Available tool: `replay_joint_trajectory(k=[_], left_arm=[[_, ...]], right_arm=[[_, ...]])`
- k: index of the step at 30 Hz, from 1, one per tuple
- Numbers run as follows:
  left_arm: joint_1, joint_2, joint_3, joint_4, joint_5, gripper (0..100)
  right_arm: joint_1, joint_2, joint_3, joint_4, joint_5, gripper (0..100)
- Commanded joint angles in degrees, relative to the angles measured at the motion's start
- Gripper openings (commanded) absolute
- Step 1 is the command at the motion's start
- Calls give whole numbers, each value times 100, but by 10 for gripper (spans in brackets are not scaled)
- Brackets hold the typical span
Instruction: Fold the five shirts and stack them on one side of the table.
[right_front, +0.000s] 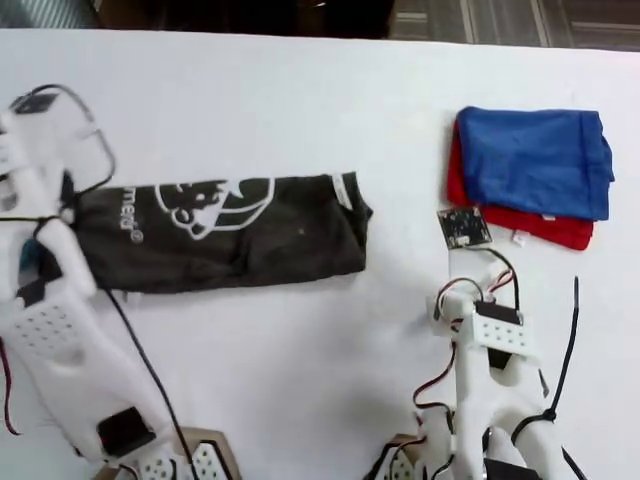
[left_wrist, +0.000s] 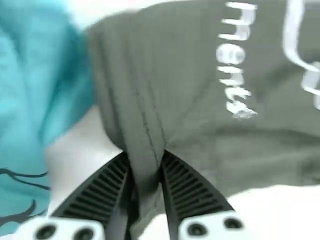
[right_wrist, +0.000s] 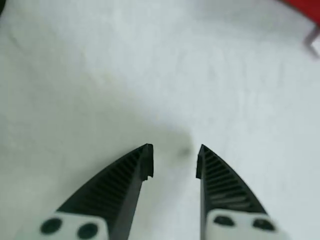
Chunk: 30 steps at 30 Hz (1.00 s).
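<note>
left pincer (left_wrist: 145, 159) clamps the black shirt's (right_front: 250, 240) end at the desk's (right_front: 300, 90) left edge; shirt stretches rightward; right pincer (right_wrist: 175, 160) gapes empty.

A white table (right_front: 300, 110) was seen, bare near its front edge. Beyond its far edge a dark strip of room (right_front: 250, 15) was made out, with a pale lined floor (right_front: 480, 18) past the far right corner.
</note>
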Motion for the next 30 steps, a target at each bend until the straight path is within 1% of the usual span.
replay_joint_trajectory(k=[1, 4, 7, 11, 14, 16, 20, 22, 26, 30], left_arm=[[809, -1090, 743, 97, -9, 25], [1670, -1758, 1508, 88, 0, 25], [2549, -2242, 1868, 79, 9, 25], [3640, -2435, 1789, -79, 141, 25], [4211, -2409, 1543, -440, 158, 25], [4484, -2409, 1420, -765, 167, 25], [4923, -2400, 1393, -1327, 580, 25], [5134, -2356, 1393, -1565, 651, 25], [5407, -1996, 1341, -1837, 677, 25], [5468, -1538, 1130, -1916, 677, 25]], right_arm=[[84, -224, -18, -75, 0, 145], [84, -215, -18, -75, 0, 145], [84, -215, -18, -75, 0, 145], [84, -215, -18, -75, 0, 145], [84, -224, -18, -75, 0, 145], [84, -224, -18, -75, 0, 145], [84, -224, -18, -75, 0, 145], [84, -224, -18, -75, 0, 145], [84, -224, -18, -75, 0, 145], [84, -224, -18, -75, 0, 145]])
